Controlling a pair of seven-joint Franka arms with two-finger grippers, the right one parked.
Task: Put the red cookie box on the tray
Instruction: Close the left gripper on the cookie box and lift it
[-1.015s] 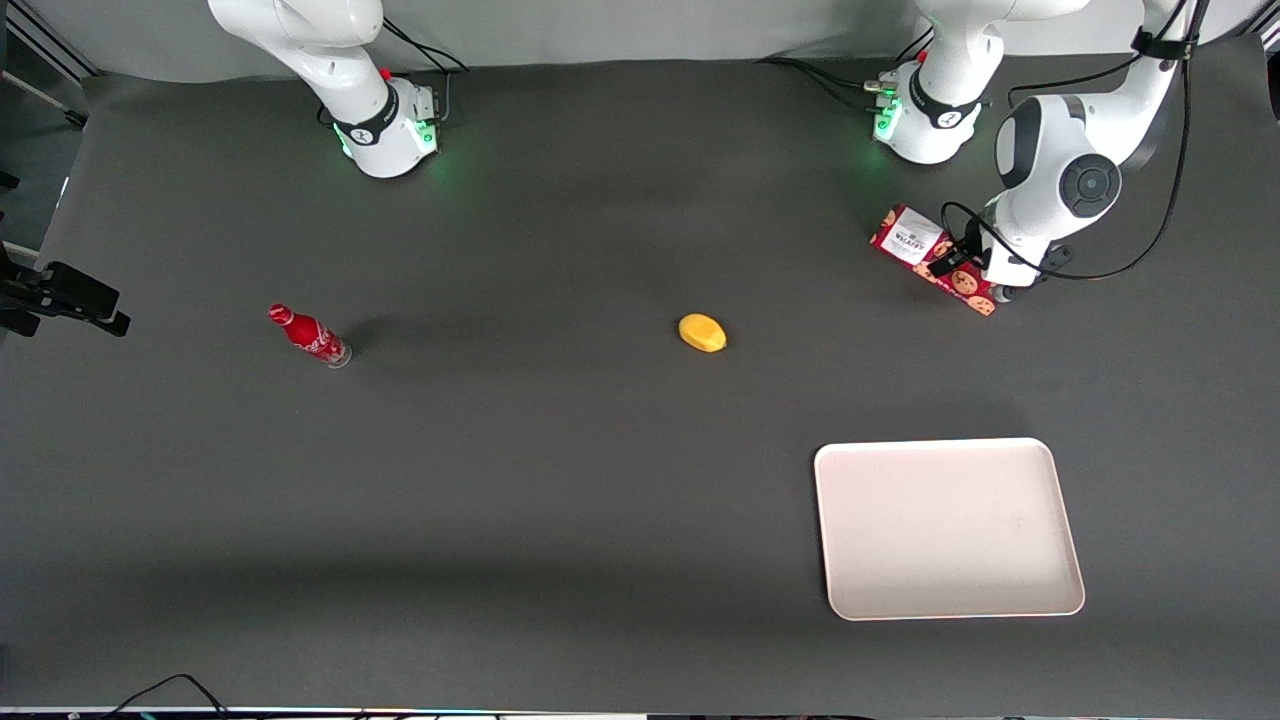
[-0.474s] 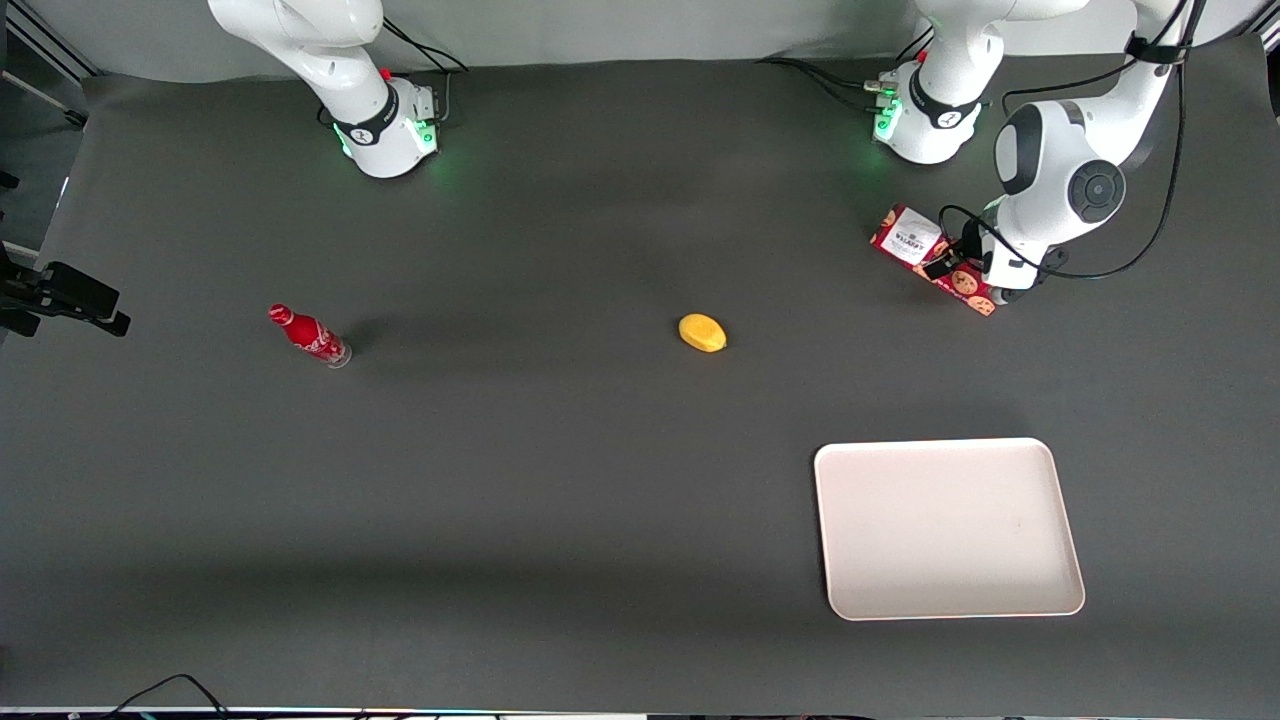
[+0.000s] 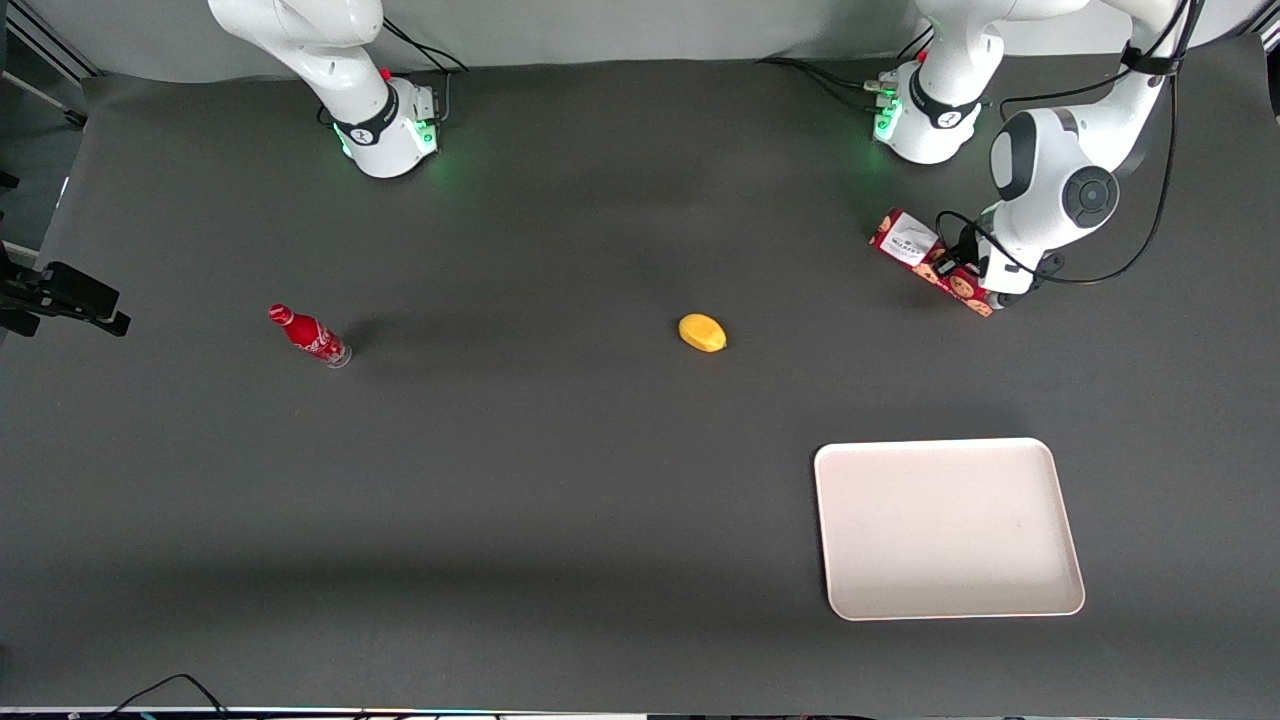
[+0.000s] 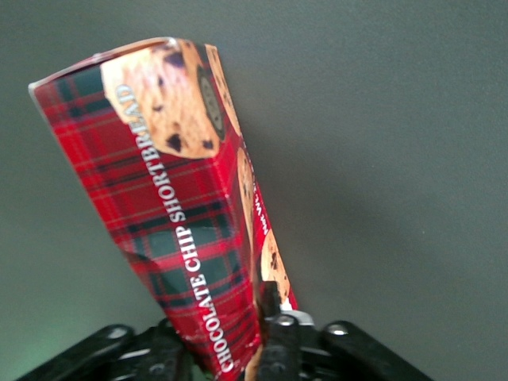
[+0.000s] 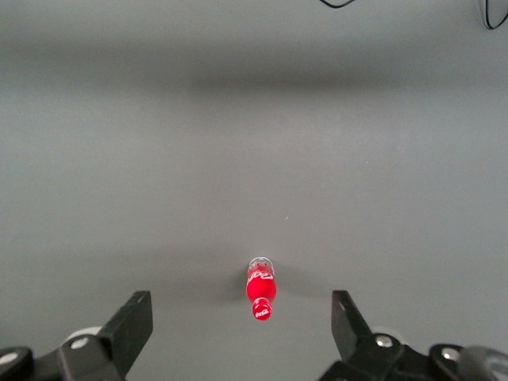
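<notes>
From my seat the dark table (image 3: 560, 480) fills the front view, and the biggest thing on it is the tray (image 3: 948, 527), cream-white, lying flat and bare near the front camera at the working arm's end. Well apart from it, farther from the camera and close to the working arm's base, I see the red cookie box (image 3: 925, 259), its white-labelled end pointing away from the arm's wrist. My gripper (image 3: 968, 272) sits at the cookie-pictured end of the box, and in the wrist view its fingers (image 4: 271, 337) are clamped on the box (image 4: 171, 214), one dark finger pressed against the narrow cookie-printed side, the plaid face with the words CHOCOLATE CHIP SHORTBREAD rising away from the camera. Compared with a second ago the arm's big white joint has shifted slightly nearer the front camera and the box now shows narrower, tipped more onto its edge, its labelled end looking raised, though I cannot tell whether it is clear of the table. Nothing else has moved: the yellow lemon-like object (image 3: 702, 333) lies mid-table, and the small red soda bottle (image 3: 309, 336) stands toward the parked arm's end, also seen from the right wrist camera (image 5: 261, 289).
</notes>
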